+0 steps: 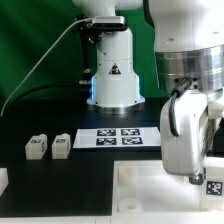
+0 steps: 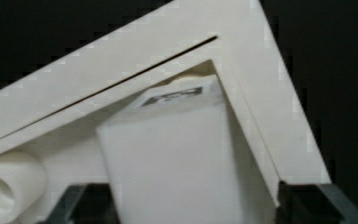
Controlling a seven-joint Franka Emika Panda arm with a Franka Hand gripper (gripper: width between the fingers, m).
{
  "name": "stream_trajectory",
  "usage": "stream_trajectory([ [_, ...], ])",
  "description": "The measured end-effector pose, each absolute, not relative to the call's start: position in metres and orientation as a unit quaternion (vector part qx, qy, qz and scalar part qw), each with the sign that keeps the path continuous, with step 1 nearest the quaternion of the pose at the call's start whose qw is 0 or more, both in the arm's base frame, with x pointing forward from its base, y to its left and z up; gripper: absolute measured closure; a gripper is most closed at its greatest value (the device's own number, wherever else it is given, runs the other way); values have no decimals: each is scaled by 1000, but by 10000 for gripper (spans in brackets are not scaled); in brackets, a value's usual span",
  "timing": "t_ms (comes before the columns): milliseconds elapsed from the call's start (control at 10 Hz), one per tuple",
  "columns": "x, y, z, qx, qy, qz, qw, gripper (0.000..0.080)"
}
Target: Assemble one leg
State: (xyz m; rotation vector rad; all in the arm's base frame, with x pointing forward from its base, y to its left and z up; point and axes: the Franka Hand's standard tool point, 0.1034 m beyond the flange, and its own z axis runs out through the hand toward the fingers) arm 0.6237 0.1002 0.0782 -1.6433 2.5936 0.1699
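My gripper (image 1: pixel 200 178) is at the exterior view's right, low over the wide white panel (image 1: pixel 140 195). It is open around a white leg (image 2: pixel 167 165), whose tag shows below the hand (image 1: pixel 213 186). In the wrist view the dark fingers (image 2: pixel 78 205) flank the leg on both sides. The leg's tagged far end (image 2: pixel 179 95) lies in the panel's corner, against the raised rim (image 2: pixel 247 70). A round socket (image 2: pixel 2 190) shows on the panel beside the leg. Two more loose legs (image 1: pixel 38 147) (image 1: pixel 62 144) stand on the black table at the exterior view's left.
The marker board (image 1: pixel 120 136) lies on the table in front of the arm's base (image 1: pixel 110 85). A cable runs from the base toward the exterior view's left. A small white part (image 1: pixel 3 180) shows at the left edge.
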Motion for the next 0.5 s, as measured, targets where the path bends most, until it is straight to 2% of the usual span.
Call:
stream_trajectory([
  [100,625,108,84,-537,841,55,37,186],
  [300,629,127,112,-547,834,54,58,157],
  [500,628,126,109,-550,831,54,56,152],
])
